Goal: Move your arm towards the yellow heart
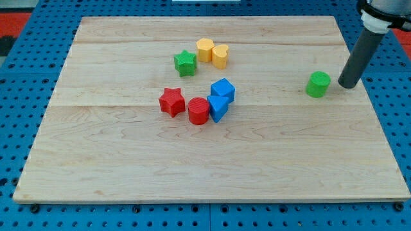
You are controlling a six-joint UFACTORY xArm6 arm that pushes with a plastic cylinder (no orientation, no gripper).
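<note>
Two yellow blocks sit side by side near the view's top centre: a yellow hexagon-like block point(205, 49) on the left and the yellow heart point(221, 56) on the right. My tip point(349, 85) rests on the board at the view's right, far to the right of the yellow heart and slightly lower. It stands just right of a green round block point(318, 84), close to it.
A green star point(185, 63) lies just left of the yellow blocks. Below them are a red star point(172, 101), a red cylinder point(198, 110) and two blue blocks point(223, 90) point(218, 107). The wooden board point(128, 160) lies on a blue pegboard.
</note>
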